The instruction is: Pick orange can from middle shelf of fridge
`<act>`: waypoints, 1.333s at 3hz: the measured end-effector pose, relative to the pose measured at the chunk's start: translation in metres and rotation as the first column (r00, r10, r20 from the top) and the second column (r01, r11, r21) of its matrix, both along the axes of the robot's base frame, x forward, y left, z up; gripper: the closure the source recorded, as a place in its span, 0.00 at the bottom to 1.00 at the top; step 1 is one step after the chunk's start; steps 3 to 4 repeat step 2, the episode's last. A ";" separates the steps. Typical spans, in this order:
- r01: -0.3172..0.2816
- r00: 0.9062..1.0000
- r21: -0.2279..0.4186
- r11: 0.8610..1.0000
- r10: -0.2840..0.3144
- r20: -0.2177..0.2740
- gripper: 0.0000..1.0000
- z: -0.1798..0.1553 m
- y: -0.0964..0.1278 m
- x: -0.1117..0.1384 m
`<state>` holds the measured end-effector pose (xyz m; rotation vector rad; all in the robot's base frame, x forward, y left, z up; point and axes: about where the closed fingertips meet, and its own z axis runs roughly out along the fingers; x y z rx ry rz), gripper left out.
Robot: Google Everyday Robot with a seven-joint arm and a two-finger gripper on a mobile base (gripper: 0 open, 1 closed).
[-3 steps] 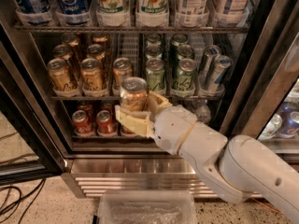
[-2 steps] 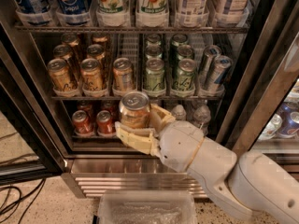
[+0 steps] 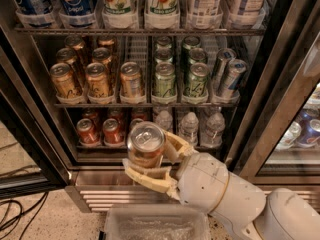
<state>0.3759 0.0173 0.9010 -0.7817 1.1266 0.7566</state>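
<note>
fridge [image 3: 100, 198]: black frame, ribbed steel base
middle shelf [image 3: 100, 105]: silver wire
orange can [image 3: 145, 146]: golden-orange, silver top
gripper [image 3: 150, 160]: cream, clasping the orange can before the fridge base
green cans [image 3: 164, 80]: pale green
red cans [image 3: 88, 131]: red

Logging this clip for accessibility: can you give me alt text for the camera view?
The robot's gripper holds an orange can in front of the open fridge, lower than the middle shelf. More orange cans and pale green cans stand on that shelf; a clear bin sits at the bottom edge.
</note>
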 end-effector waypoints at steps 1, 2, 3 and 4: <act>-0.028 0.996 -0.018 0.999 0.029 0.089 1.00 0.007 -0.001 -0.018; -0.028 0.996 -0.018 0.999 0.029 0.089 1.00 0.007 -0.001 -0.018; -0.028 0.996 -0.018 0.999 0.029 0.089 1.00 0.007 -0.001 -0.018; -0.028 0.996 -0.018 0.999 0.029 0.089 1.00 0.007 -0.001 -0.018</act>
